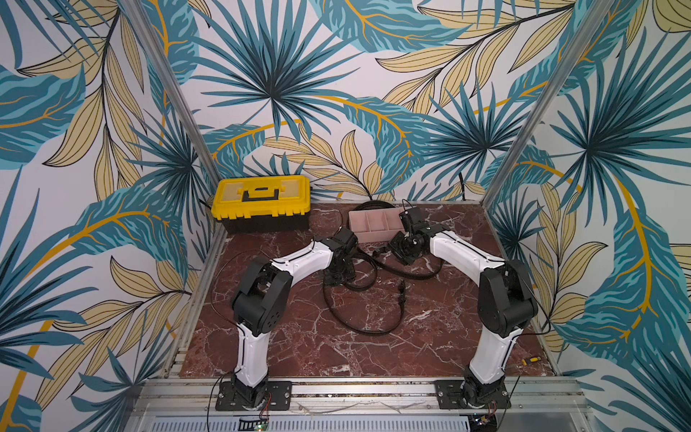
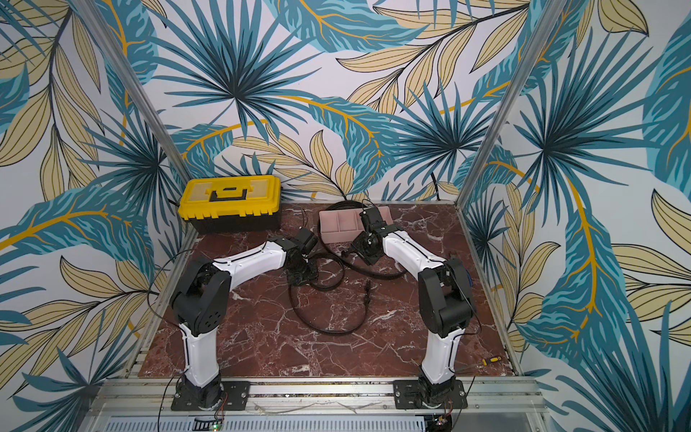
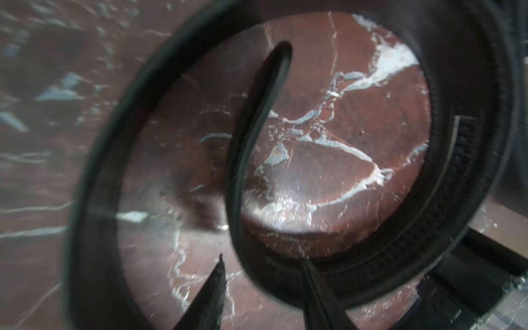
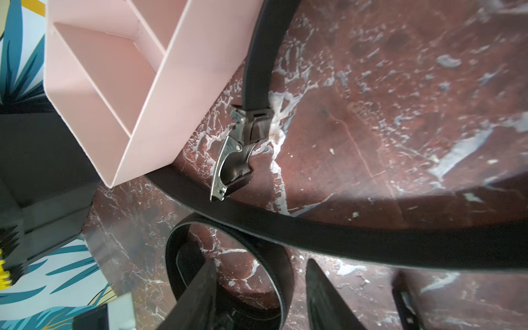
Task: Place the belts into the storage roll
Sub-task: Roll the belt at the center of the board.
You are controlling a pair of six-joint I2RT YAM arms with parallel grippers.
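One black belt (image 1: 374,331) lies in a wide loop mid-table; its end is curled into a loose coil (image 4: 285,280). My left gripper (image 1: 338,277) is down at that coil. In the left wrist view it (image 3: 263,265) is open, with the strap's inner bend (image 3: 251,274) against one finger. The second belt (image 1: 411,276) runs round the pale pink storage roll (image 1: 370,220), its metal buckle (image 4: 237,148) beside the tray wall (image 4: 183,85). My right gripper (image 4: 260,265) hovers open over the coil's edge, holding nothing.
A yellow-and-black toolbox (image 1: 261,202) stands shut at the back left, close to the tray. A small yellow-handled screwdriver (image 1: 529,361) lies at the front right edge. Aluminium frame posts and patterned walls close in the marble table (image 1: 299,355).
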